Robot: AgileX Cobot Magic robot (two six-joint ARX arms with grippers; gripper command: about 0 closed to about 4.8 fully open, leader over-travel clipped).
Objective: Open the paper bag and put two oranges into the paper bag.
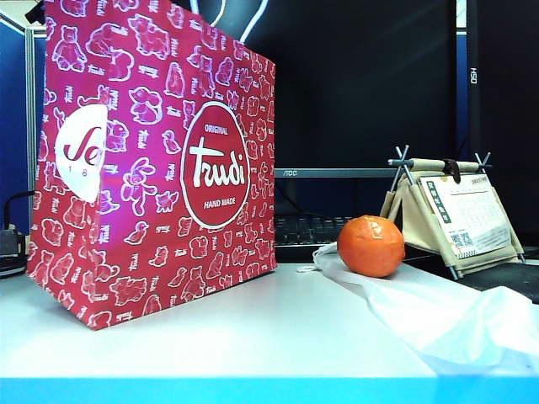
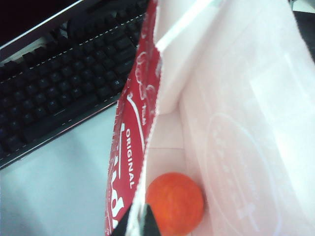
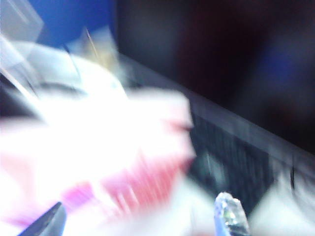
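Right wrist view is heavily blurred; right gripper [image 3: 140, 219] shows spread fingertips. Left gripper [image 2: 137, 223], cropped, pinches the paper bag [image 1: 152, 160] rim on a white table [image 1: 253, 337]. One orange [image 2: 174, 203] lies inside, another [image 1: 370, 246] outside at centre right

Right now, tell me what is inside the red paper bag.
One orange lies on the paper bag's floor, seen from the left wrist. The left hand grips the rim; corners beneath it are hidden.
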